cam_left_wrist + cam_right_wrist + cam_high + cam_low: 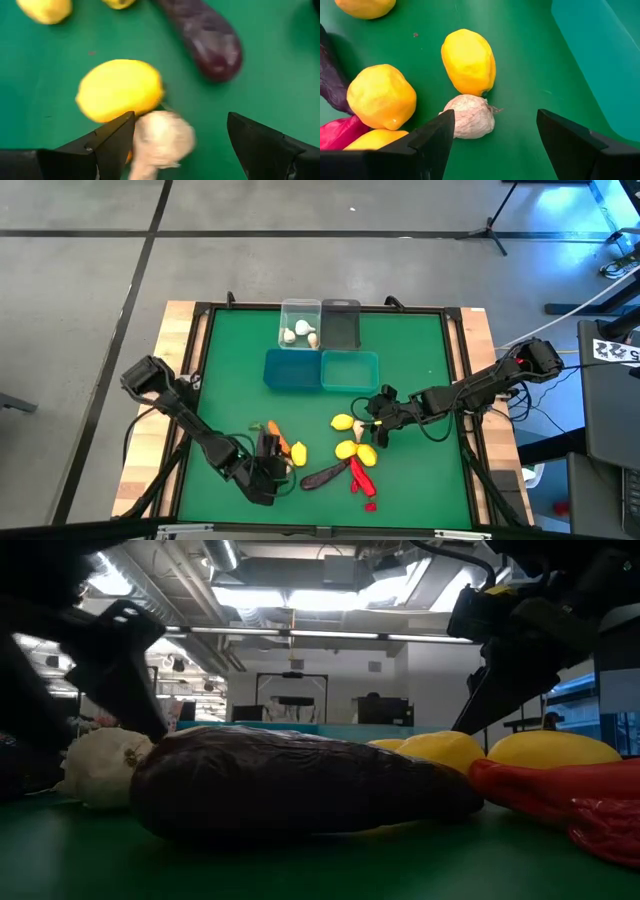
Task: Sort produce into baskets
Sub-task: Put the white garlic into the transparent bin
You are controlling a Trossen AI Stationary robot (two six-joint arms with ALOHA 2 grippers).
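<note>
Two white papery garlic bulbs lay loose on the green table mat (420, 340): one (470, 116) touching the tip of a yellow lemon (468, 61) near the right arm, another (162, 137) beside a second lemon (120, 90) in front of the left arm. Right gripper (495, 137) hovered low over its bulb, jaws spread wide, the bulb lying between them but nearer one finger, not yet pinched. Left gripper (180, 142) likewise spread, its bulb close against one finger. A dark purple eggplant (325, 476), red chili peppers (360, 475) and an orange carrot (283, 442) crowded near. Risk, as judged: the off-centre bulb may get nudged or roll away as the jaws close, or the touching lemon gets caught in the pinch; the packed pile leaves little room for a clean descent. Containers behind the pile: clear plastic bin (300, 308) held two or three garlic bulbs (301, 332); the dark grey bin (341, 326) beside it looked empty; two teal-blue bins (293, 370) in front of those showed nothing inside.
</note>
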